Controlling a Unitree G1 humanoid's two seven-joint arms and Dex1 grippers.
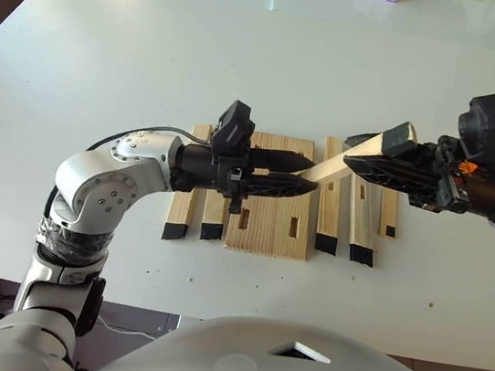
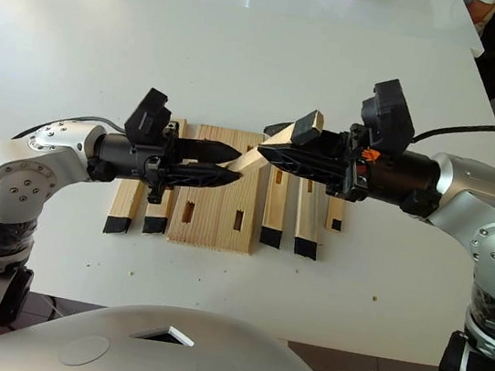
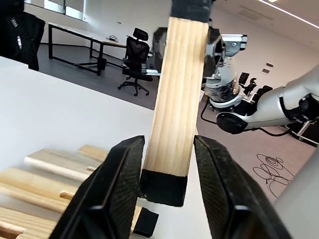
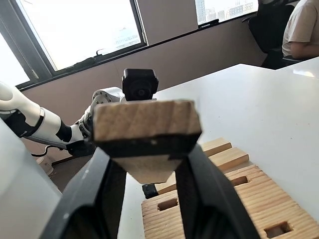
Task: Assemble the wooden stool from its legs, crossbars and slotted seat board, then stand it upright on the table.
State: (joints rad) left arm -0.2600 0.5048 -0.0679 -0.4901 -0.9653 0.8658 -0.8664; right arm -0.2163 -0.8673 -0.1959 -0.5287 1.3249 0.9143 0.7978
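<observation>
Both arms meet above slotted seat board (image 1: 266,216), flat on white desk (image 1: 154,62). Right gripper (image 1: 353,152) clamped on tilted crossbar (image 1: 328,169). Left gripper (image 1: 311,175) around its black-capped lower end; closure we cannot tell. Legs flank board. Second desk (image 1: 346,6) behind.

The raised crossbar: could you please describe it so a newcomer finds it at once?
On the white table lies the slotted seat board, with legs flat beside it. One crossbar alone slants in the air above it, gripped by the right tool.
</observation>
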